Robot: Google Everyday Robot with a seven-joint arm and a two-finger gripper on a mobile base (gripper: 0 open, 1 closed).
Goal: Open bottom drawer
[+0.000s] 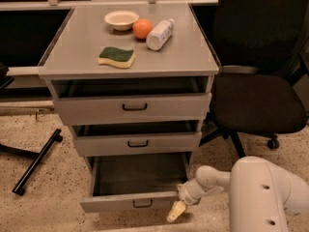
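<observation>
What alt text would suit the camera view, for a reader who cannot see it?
The bottom drawer of a grey three-drawer cabinet stands pulled out, and the robot's gripper is by the right end of its front panel, near the floor. On the cabinet top lie a sponge, a bowl, an orange and a bottle.

Warm, dim light falls from above, giving the cabinet top (183,52) an even glow with a faint sheen, leaving the bottom drawer (112,204) deeply shadowed inside, and catching the pale gripper (177,208) low at that drawer's right front corner.
</observation>
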